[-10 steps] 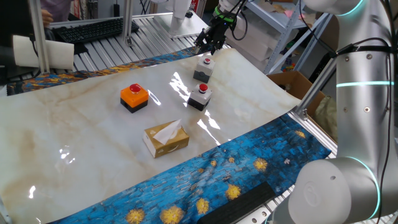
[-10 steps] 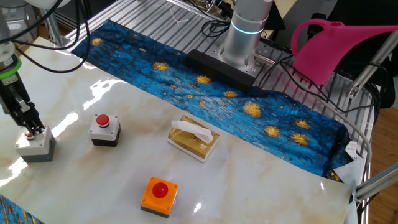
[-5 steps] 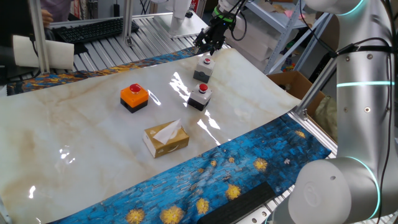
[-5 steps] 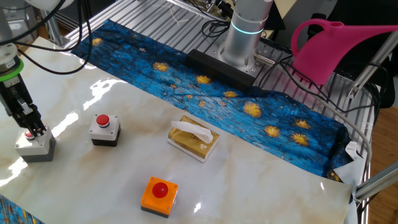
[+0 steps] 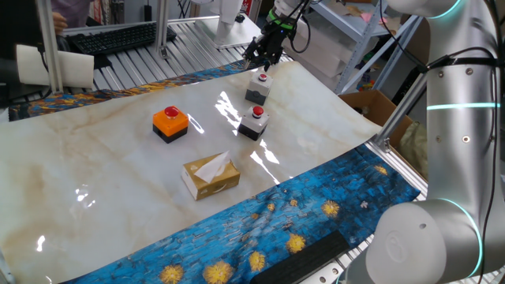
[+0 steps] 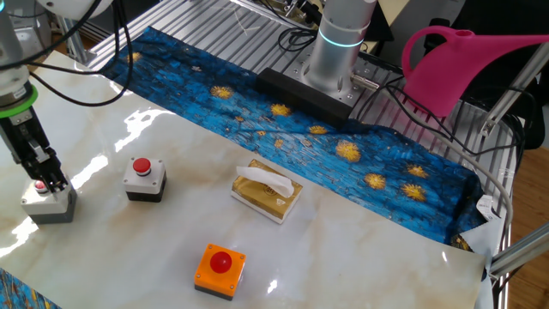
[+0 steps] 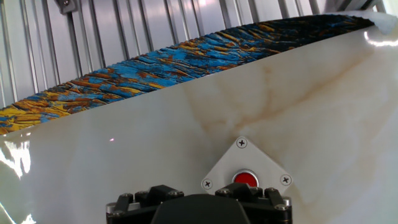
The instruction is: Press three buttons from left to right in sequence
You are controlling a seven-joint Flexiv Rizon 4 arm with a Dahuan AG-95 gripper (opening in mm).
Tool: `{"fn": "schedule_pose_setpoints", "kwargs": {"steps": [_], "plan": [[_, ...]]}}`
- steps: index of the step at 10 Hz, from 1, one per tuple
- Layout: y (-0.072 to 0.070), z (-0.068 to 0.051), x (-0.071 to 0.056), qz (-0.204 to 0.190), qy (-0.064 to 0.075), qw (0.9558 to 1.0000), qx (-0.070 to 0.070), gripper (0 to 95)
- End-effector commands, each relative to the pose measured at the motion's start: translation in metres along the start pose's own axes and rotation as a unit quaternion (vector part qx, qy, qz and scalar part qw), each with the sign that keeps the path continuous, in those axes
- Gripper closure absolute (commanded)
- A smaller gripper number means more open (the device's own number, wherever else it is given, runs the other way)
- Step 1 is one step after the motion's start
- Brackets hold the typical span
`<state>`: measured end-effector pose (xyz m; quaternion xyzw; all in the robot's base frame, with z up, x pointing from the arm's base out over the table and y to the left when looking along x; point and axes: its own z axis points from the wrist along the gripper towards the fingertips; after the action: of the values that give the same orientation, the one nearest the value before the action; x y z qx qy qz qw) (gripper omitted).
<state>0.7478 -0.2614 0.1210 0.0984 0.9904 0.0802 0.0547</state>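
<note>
Hand (image 6: 53, 183) over marble sheet (image 5: 102, 173), starry-blue cloth (image 6: 343, 150) seemingly beneath.

A: How many buttons on the tabletop (image 5: 118, 181)?
B: Three: one orange button (image 5: 170, 123), two grey buttons (image 5: 254, 121).
A: Anything else?
B: One tissue box (image 5: 210, 175), one pink watering can (image 6: 463, 64), two arms (image 6: 341, 34).

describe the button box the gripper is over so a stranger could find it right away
Start at the marble-patterned table top and go to the edge farthest from the tan tissue box. There, right below the gripper, stands a grey-white button box with a red cap. Unlike the orange button box, it is pale, and unlike the other grey-white box, it stands nearest the table edge.
</note>
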Motion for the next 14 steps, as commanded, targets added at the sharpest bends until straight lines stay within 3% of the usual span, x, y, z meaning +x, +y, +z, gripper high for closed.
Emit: {"fn": "schedule_pose_setpoints", "kwargs": {"steps": [1, 10, 11, 14], "plan": [[0.000, 0.000, -0.001, 0.002, -0.001, 1.0000, 0.000, 19.0], [0.000, 0.004, -0.001, -0.002, 0.001, 1.0000, 0.000, 19.0], [-0.001, 0.008, -0.001, -0.004, 0.001, 1.0000, -0.001, 0.0], [-0.002, 0.011, -0.004, -0.012, 0.001, 0.9999, -0.001, 0.0]]}}
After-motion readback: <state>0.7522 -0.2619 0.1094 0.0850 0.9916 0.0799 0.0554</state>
